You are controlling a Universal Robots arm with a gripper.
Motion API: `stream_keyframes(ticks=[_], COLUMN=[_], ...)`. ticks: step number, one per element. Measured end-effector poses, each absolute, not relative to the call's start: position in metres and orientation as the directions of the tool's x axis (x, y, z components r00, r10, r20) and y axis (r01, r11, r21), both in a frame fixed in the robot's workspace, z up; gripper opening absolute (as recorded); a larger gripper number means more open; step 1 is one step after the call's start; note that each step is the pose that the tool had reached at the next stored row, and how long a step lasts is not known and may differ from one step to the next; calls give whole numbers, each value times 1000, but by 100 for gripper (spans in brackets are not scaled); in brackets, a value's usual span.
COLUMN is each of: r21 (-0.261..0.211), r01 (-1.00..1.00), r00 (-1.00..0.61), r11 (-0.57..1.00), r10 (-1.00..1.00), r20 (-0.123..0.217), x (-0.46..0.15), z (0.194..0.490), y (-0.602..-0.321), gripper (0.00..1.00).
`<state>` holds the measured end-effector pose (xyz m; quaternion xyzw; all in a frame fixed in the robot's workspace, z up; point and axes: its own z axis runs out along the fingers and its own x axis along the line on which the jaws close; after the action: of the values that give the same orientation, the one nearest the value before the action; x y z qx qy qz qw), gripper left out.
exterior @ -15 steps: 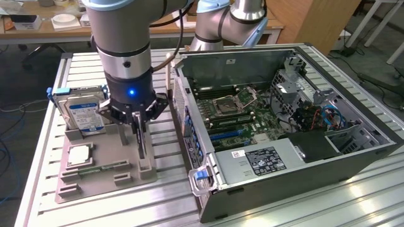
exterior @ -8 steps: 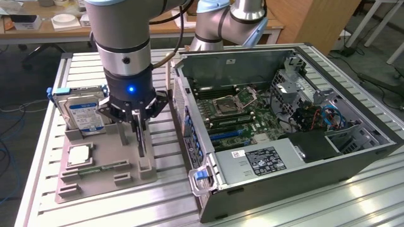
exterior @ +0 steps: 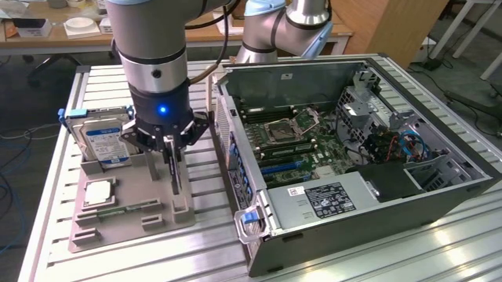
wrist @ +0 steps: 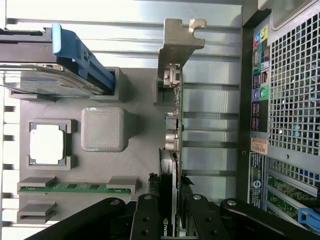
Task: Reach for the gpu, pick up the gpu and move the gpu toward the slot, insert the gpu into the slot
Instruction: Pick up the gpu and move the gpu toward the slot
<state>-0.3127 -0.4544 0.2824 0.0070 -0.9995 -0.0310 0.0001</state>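
Pinching the thin gpu [wrist: 173, 125] on both sides, the half-closed gripper [exterior: 164, 170] sits at the exterior view's left middle, over the gray tray [exterior: 133, 218]. A weak hold could let the card tip or slip.

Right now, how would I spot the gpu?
Find the big open computer case, then the grey tray beside it on the exterior view's left. The gpu is the thin black card standing on edge there, clamped in the claw, unlike the boxy hard drive and flat square chip.
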Motion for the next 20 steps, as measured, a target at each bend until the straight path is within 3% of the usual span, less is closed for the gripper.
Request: stream_keyframes(ticks=[20], r21=[66], r01=[-15], r00=[-1000], r11=[998], r10=[-15], r20=[-1], x=[-314], z=[299], y=[-454], gripper=[26])
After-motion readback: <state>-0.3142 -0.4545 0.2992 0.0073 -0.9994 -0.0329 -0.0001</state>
